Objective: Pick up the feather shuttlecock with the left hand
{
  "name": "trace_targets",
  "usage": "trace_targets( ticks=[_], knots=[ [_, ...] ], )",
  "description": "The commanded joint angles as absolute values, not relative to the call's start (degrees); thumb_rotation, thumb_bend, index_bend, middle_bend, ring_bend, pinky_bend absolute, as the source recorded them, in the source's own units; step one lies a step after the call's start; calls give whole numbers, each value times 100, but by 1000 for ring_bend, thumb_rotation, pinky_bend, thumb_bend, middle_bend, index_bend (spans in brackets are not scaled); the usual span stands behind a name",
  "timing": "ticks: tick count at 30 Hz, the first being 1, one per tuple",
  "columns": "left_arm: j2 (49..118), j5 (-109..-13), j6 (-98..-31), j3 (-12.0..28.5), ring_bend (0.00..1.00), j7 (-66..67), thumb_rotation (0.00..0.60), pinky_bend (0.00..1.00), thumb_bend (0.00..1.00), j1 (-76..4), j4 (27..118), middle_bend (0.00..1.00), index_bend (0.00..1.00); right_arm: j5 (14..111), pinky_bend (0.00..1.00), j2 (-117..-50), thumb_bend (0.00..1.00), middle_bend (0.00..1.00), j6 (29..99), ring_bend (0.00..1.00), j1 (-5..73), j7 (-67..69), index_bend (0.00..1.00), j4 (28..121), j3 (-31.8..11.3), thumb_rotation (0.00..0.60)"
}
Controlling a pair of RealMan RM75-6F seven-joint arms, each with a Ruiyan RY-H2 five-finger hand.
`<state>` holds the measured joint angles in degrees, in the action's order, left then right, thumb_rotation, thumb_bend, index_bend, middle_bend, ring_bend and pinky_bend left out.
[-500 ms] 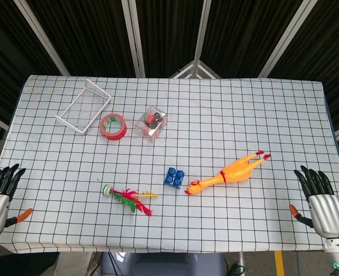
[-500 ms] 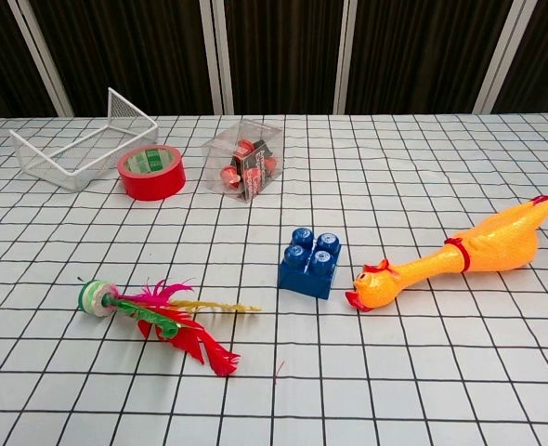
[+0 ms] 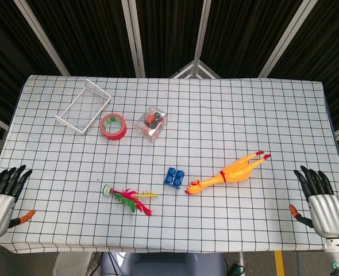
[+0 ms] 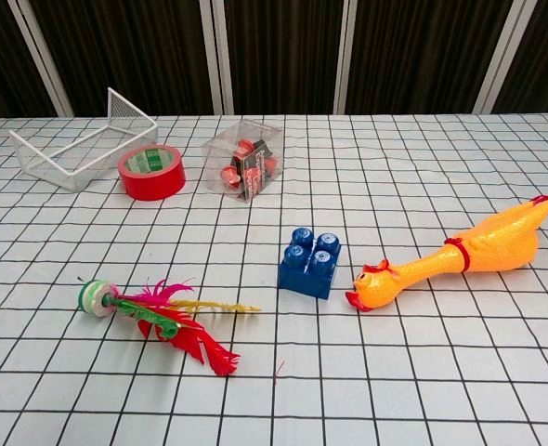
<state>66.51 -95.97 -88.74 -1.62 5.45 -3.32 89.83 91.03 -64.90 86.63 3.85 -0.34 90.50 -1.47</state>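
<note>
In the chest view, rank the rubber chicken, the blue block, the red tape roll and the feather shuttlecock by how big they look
1. rubber chicken, the longest, and cut off at the right edge.
2. feather shuttlecock, long but thin.
3. red tape roll and blue block look about alike; the block lies nearer the camera, so I won't rank them.

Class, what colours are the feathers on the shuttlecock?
The shuttlecock has red, pink, green and yellow feathers; the chest view shows them best.
</note>
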Motion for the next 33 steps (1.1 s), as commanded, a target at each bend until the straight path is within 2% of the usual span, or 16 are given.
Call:
trace_targets(
  ticks=[1, 4, 9, 14, 17, 25, 33],
  knots=[
    [6549, -9944, -8584, -299, 0, 663, 600, 0, 98, -574, 8912, 0, 0, 9096, 0, -6492, 339, 0, 8665, 0, 383, -35, 0, 9053, -151, 600],
    [6494, -10148, -8292, -355, 0, 923, 600, 0, 113, -782, 9024, 0, 11, 9082, 0, -6490, 339, 0, 8658, 0, 384, -36, 0, 9058, -155, 600],
    [6623, -10264, -7757, -323, 0, 1577, 600, 0, 203, -1114, 9385, 0, 155, 9086, 0, -6488, 339, 0, 8670, 0, 381, -21, 0, 9075, -157, 600],
    [7100, -10126, -7111, -183, 0, 2227, 600, 0, 319, -1464, 9603, 20, 296, 9071, 0, -6469, 340, 0, 8667, 0, 378, 15, 0, 9063, -161, 600],
    [7443, -10007, -6844, -86, 0, 2455, 600, 0, 361, -1633, 9608, 42, 343, 9069, 0, -6449, 339, 0, 8683, 0, 371, 50, 0, 9066, -165, 600],
    [8380, -9881, -6426, 74, 0, 2916, 600, 0, 394, -2014, 9411, 73, 400, 9057, 0, -6443, 339, 0, 8682, 0, 368, 63, 0, 9062, -169, 600],
    [8713, -9611, -6273, 100, 0, 3211, 600, 0, 419, -2094, 9324, 85, 435, 9036, 0, -6427, 339, 0, 8680, 0, 364, 95, 0, 9076, -177, 600]
  ],
)
